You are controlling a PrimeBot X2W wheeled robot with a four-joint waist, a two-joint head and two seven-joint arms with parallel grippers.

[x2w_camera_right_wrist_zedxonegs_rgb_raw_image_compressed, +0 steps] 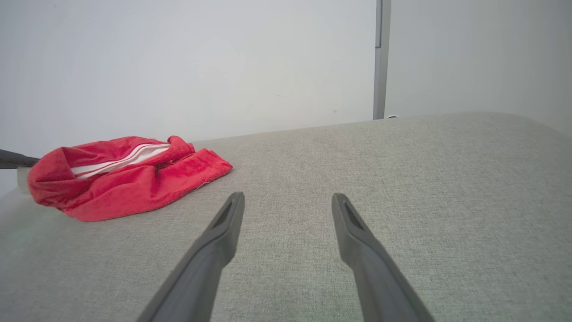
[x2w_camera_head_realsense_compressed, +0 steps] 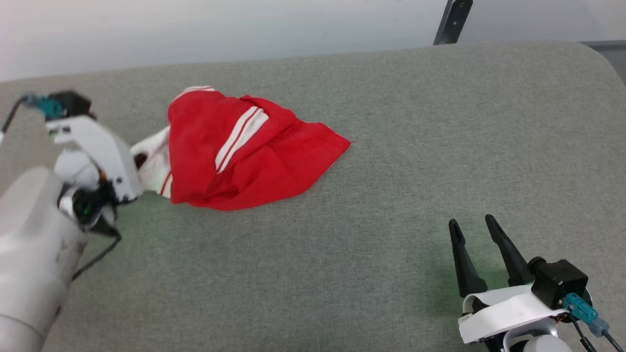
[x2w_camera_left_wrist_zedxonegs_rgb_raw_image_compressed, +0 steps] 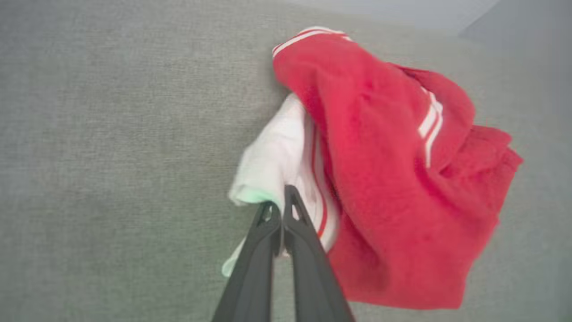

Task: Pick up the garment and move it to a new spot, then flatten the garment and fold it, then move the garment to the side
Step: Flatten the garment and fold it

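Leftmost, the left gripper (x2w_camera_left_wrist_zedxonegs_rgb_raw_image_compressed: 279, 202) held its two dark fingers pinched together on the white sleeve at the left edge of the garment (x2w_camera_head_realsense_compressed: 244, 151). The garment lay crumpled on the grey fabric surface (x2w_camera_head_realsense_compressed: 415, 122), with red folds heaped over the white part and white stripes on top. Well to the right, apart from the cloth, the right gripper (x2w_camera_head_realsense_compressed: 472, 222) sat low over the surface, fingers spread wide. Beyond the far edge, a dark post (x2w_camera_head_realsense_compressed: 452, 22) stood against the pale wall (x2w_camera_head_realsense_compressed: 195, 29).

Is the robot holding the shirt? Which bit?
Yes. The left gripper pinches the shirt by its white part. The right gripper is open and holds nothing.
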